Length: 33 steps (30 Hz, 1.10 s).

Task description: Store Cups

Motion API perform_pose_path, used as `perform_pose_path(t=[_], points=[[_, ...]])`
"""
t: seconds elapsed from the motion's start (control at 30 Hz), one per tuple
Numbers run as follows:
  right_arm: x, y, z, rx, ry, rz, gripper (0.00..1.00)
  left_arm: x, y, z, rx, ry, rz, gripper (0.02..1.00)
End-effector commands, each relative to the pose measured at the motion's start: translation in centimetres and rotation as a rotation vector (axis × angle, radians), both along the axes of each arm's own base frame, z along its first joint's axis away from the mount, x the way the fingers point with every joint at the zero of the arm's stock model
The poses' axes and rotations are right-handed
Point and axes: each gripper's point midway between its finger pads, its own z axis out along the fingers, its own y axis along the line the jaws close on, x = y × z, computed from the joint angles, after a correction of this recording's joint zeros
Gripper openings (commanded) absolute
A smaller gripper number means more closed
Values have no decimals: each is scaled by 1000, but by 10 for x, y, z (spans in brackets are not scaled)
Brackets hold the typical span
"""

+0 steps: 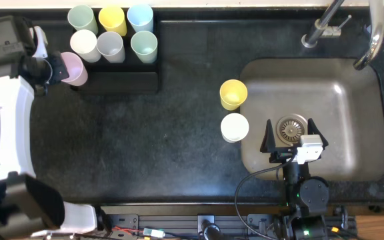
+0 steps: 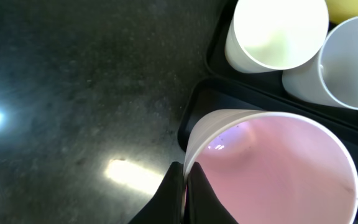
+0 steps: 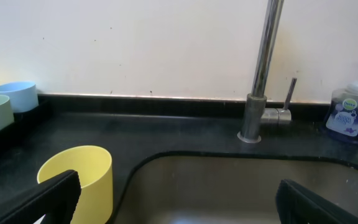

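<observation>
A pink cup (image 1: 74,68) hangs upright at the left front corner of the black tray (image 1: 122,82). My left gripper (image 1: 53,68) is shut on its rim, one finger inside and one outside. In the left wrist view the pink cup (image 2: 272,168) is partly over the tray's edge (image 2: 194,109), pinched by the gripper (image 2: 184,173). Several cups stand in the tray, among them a white one (image 1: 85,45). A yellow cup (image 1: 233,94) and a white cup (image 1: 235,127) stand on the counter by the sink. My right gripper (image 1: 291,137) is open and empty over the sink.
The steel sink (image 1: 352,87) takes up the right side, with a faucet (image 1: 322,27) behind it and a soap bottle (image 3: 350,112) at the far right. In the right wrist view the yellow cup (image 3: 79,180) stands beside the sink's rim. The dark counter (image 1: 152,147) lies between tray and sink.
</observation>
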Motion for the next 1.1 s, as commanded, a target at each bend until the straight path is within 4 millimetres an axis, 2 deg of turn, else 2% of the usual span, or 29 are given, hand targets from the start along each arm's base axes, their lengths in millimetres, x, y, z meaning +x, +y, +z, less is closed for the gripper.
perform_pose_path(t=[0.03, 0.17, 0.4, 0.6, 0.7, 1.1], points=[[0, -2, -3, 12, -2, -8, 996, 8, -5, -29, -26, 51, -54, 34], [0, -2, -3, 12, -2, -8, 996, 14, -4, -46, -32, 79, -65, 34], [0, -2, -3, 12, -2, -8, 996, 22, -5, -58, -40, 82, -82, 36], [0, -2, -3, 12, -2, -8, 996, 29, -7, -60, -56, 64, -92, 38], [0, -2, -3, 12, -2, -8, 998, 29, -8, -61, -57, 66, -93, 88], [0, -2, -3, 12, -2, -8, 998, 24, -9, -61, -63, 83, -92, 183]])
